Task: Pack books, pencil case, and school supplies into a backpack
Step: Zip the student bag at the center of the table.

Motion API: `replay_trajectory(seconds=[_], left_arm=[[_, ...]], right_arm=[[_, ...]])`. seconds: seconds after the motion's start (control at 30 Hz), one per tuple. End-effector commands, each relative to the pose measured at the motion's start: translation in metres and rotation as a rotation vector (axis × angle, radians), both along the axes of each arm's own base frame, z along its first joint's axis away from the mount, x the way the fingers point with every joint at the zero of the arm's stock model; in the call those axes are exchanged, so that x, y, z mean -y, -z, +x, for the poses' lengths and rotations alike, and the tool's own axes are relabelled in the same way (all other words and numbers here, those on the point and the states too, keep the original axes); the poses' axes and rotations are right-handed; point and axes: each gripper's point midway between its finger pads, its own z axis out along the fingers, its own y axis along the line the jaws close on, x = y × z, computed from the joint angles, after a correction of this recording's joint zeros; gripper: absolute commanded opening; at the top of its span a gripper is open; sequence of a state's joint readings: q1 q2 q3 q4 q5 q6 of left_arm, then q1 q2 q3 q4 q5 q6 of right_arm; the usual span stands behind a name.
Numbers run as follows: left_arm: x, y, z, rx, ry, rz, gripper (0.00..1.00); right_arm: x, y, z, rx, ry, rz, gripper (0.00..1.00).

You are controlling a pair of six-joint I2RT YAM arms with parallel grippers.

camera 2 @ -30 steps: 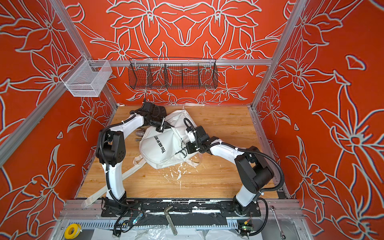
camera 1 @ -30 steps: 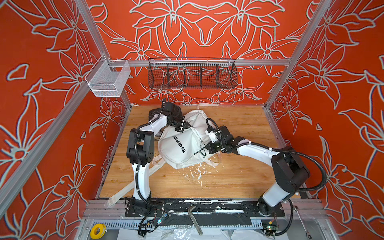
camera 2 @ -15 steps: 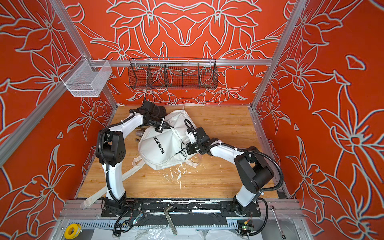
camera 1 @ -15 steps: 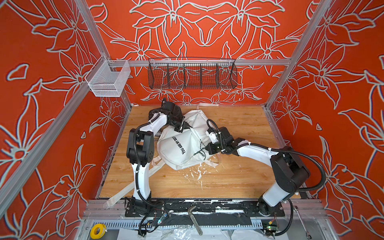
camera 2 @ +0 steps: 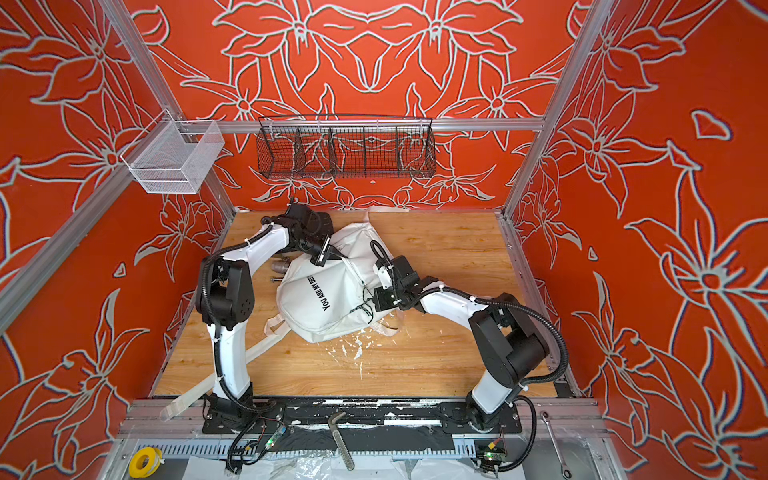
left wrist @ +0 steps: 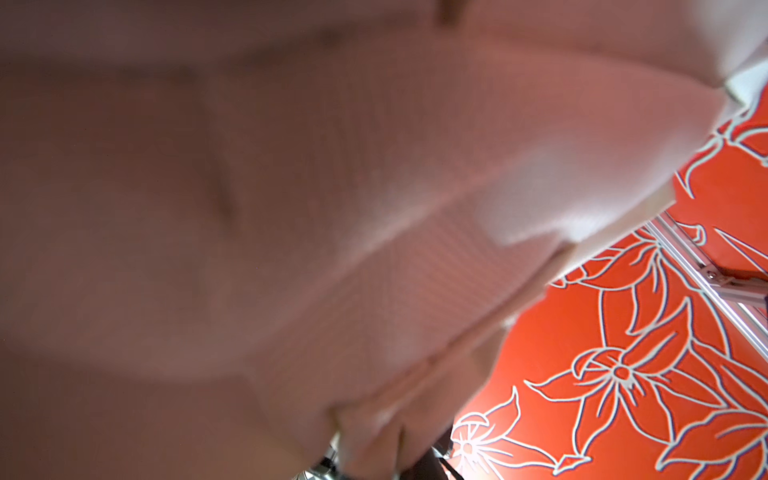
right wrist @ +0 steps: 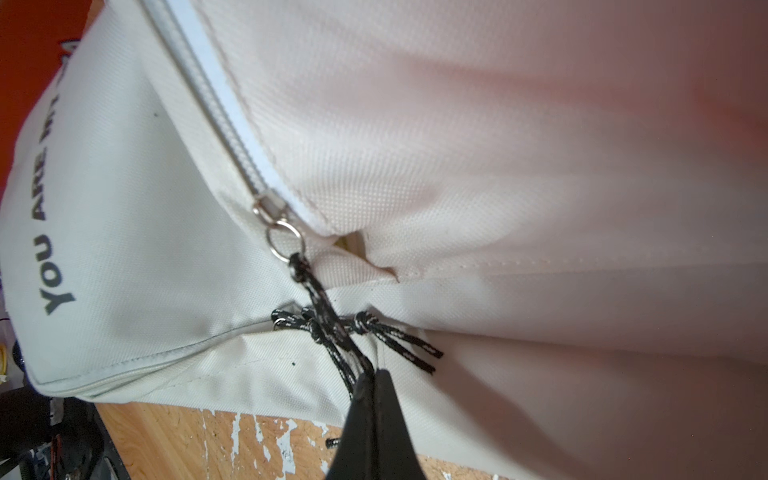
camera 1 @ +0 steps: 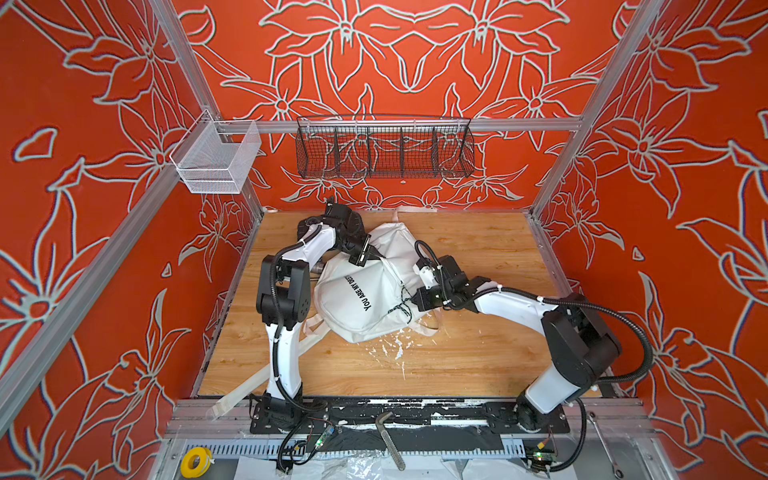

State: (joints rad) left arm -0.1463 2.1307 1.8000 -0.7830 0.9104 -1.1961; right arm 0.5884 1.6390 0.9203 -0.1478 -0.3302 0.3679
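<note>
front rail: hex key (camera 1: 390, 440) lying loose, yellow tape roll (camera 1: 194, 462) at the near left corner.

wooden table (camera 1: 478, 365): white flecks scattered just in front of the bag.

backpack (camera 1: 345, 307): white, lying mid-table, print side up, straps trailing toward the front left. main zip runs shut down to its slider, with a small gap in the seam beside it.

right gripper (right wrist: 371, 380): low at the bag's right side, fingers pressed together on the black zip-pull cord (right wrist: 322, 307), which runs taut up to the slider ring. other knotted cords hang beside it.

left gripper (camera 1: 362, 258): at the bag's far top edge, closed. wrist view is only blurred pale fabric right at the lens, so it is probably pinching a fold of the bag, but the fingertips are not visible.

grey metal fitting (camera 2: 279, 266): on the table just left of the bag.

back wall: black wire basket (camera 1: 384, 149), white mesh basket (camera 1: 216, 162) to its left.
</note>
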Motion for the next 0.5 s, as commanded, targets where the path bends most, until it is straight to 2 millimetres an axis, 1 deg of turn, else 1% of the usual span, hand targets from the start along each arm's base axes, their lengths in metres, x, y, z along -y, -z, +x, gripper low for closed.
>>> replay_trajectory(seconds=[0.0, 0.13, 0.23, 0.27, 0.33, 0.43, 0.47], left_arm=[[-0.049, -0.102, 0.062, 0.384, -0.087, -0.073, 0.00], [-0.054, -0.105, 0.064, 0.389, -0.102, -0.076, 0.00], [-0.052, -0.104, 0.062, 0.385, -0.085, -0.080, 0.00], [-0.049, -0.102, 0.059, 0.384, -0.075, -0.082, 0.00], [-0.037, -0.097, 0.052, 0.381, -0.046, -0.082, 0.00], [-0.010, -0.088, 0.037, 0.373, 0.020, -0.095, 0.00], [0.000, -0.082, 0.032, 0.369, 0.039, -0.099, 0.00]], right_arm=[[0.132, 0.095, -0.177, -0.728, 0.100, -0.533, 0.00], [0.132, 0.097, -0.180, -0.749, 0.104, -0.536, 0.00], [0.130, 0.093, -0.173, -0.712, 0.093, -0.529, 0.00], [0.127, 0.089, -0.166, -0.676, 0.088, -0.519, 0.00], [0.121, 0.076, -0.143, -0.572, 0.074, -0.503, 0.00], [0.102, 0.049, -0.102, -0.391, 0.010, -0.457, 0.00], [0.094, 0.037, -0.085, -0.324, -0.007, -0.444, 0.00]])
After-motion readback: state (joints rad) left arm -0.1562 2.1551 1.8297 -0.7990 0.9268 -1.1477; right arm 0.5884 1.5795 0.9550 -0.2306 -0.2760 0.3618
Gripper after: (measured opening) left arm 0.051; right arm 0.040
